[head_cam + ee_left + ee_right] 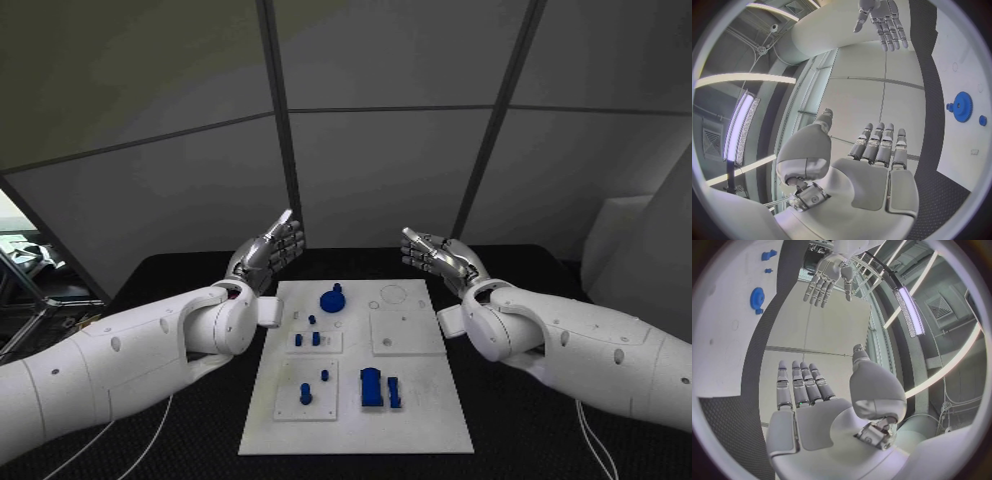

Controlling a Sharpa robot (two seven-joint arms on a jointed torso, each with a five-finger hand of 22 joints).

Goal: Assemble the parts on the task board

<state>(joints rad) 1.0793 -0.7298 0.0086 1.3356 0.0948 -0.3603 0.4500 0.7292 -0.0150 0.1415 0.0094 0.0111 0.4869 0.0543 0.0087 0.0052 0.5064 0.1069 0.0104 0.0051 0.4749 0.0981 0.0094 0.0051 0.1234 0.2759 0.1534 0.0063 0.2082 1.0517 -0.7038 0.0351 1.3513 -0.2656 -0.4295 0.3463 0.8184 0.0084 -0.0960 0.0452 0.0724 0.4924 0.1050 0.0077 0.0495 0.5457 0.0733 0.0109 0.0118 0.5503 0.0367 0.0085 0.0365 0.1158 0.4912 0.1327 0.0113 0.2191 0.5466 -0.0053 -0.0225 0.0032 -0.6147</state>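
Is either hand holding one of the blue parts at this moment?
No. In the head view the left hand and right hand are raised with fingers apart and nothing in them, while the blue parts lie on the task board.

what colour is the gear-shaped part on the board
Blue: the gear-shaped part shows best in the left wrist view.

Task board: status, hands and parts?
Left hand open, right hand open, both raised beside the task board. Blue parts untouched on board. Nothing in the way.

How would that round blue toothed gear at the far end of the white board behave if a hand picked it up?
The round blue toothed gear looks like rigid plastic, so probably stiff and light. Its teeth should give grip. Set on edge, it might roll; it seems to lie flat on the white board.
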